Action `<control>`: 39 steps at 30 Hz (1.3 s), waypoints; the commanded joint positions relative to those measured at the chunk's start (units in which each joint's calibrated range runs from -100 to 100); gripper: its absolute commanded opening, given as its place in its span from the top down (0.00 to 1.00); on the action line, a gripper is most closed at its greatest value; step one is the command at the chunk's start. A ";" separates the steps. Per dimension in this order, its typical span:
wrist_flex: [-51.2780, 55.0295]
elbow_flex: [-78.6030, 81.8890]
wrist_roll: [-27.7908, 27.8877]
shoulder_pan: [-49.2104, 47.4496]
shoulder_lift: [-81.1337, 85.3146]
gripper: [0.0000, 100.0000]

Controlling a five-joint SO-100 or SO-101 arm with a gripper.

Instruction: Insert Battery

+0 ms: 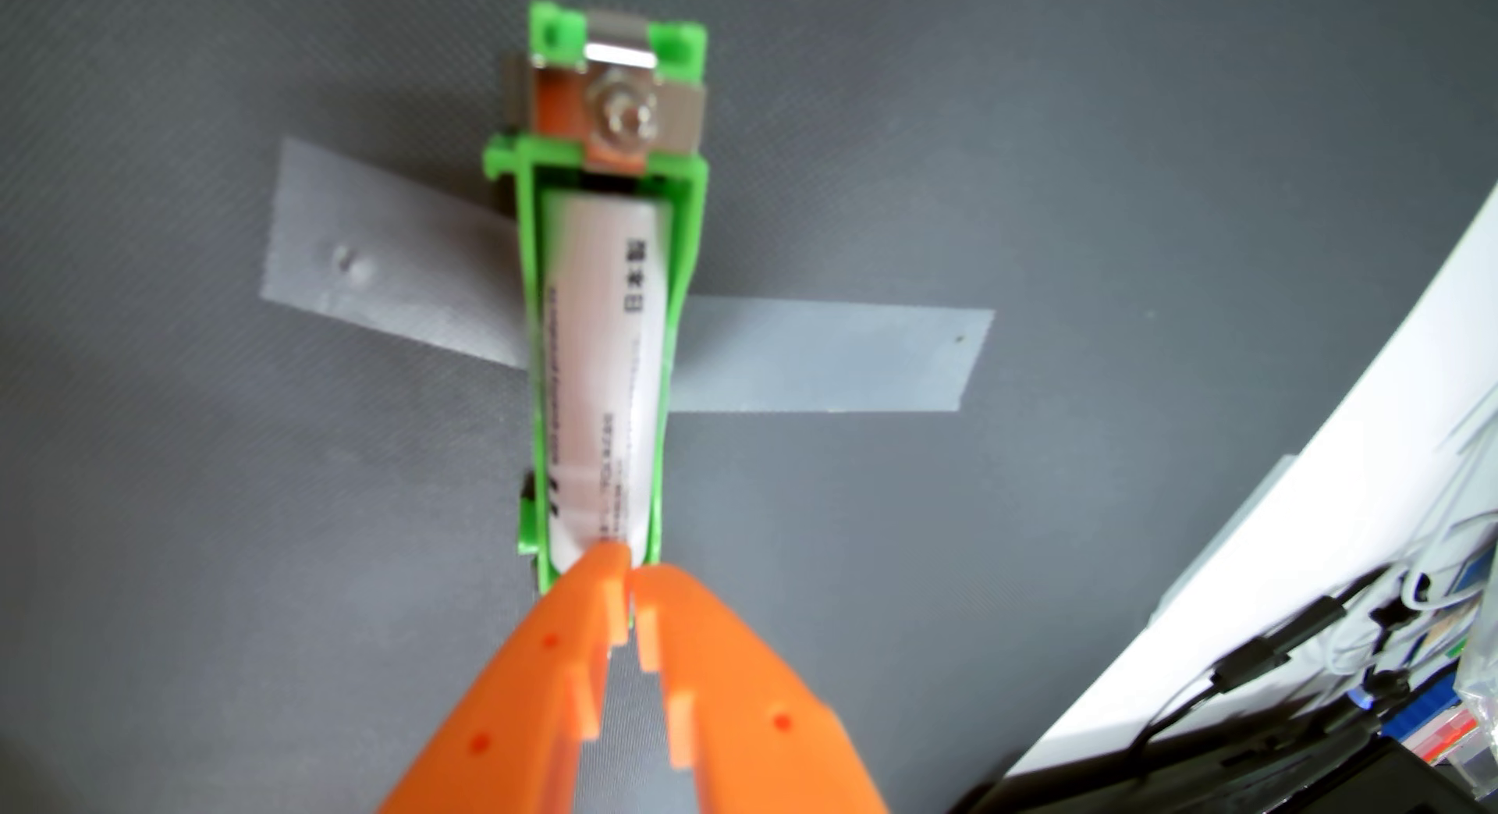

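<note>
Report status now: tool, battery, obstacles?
Tool shut, tips at battery's near end. Battery lying in green holder. Nothing in the way.

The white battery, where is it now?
In the wrist view, the white battery lies inside the green holder at centre, with the orange gripper at its near end.

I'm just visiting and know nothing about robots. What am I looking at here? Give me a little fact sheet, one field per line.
View: camera riding on the arm's wrist, looking down
Surface: dark grey mat
Battery: white cylinder with printed text, lying in the holder
Holder: green plastic cradle with a metal contact clip at the far end
Fixing: clear tape strips on either side of the holder, on the mat
Claw: orange, two fingers, tips nearly together at the battery's near end
Background: white table edge and black cables at right
</note>
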State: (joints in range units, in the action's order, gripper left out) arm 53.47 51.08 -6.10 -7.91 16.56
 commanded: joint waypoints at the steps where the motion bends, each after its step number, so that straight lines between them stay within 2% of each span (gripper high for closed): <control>1: 0.38 -1.51 0.03 -0.36 1.24 0.98; 9: 3.00 -5.84 -0.23 -0.48 1.91 0.98; 14: 7.49 -4.48 -0.28 -0.48 11.58 0.98; 23: 7.15 12.90 0.29 0.94 38.18 0.98; 27: 6.90 18.66 2.60 3.89 48.10 0.98; 32: 0.21 28.11 4.87 15.34 55.93 0.98; 39: -1.06 33.34 6.21 16.29 62.10 0.98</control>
State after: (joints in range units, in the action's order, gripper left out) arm 53.14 83.63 -0.13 7.74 76.37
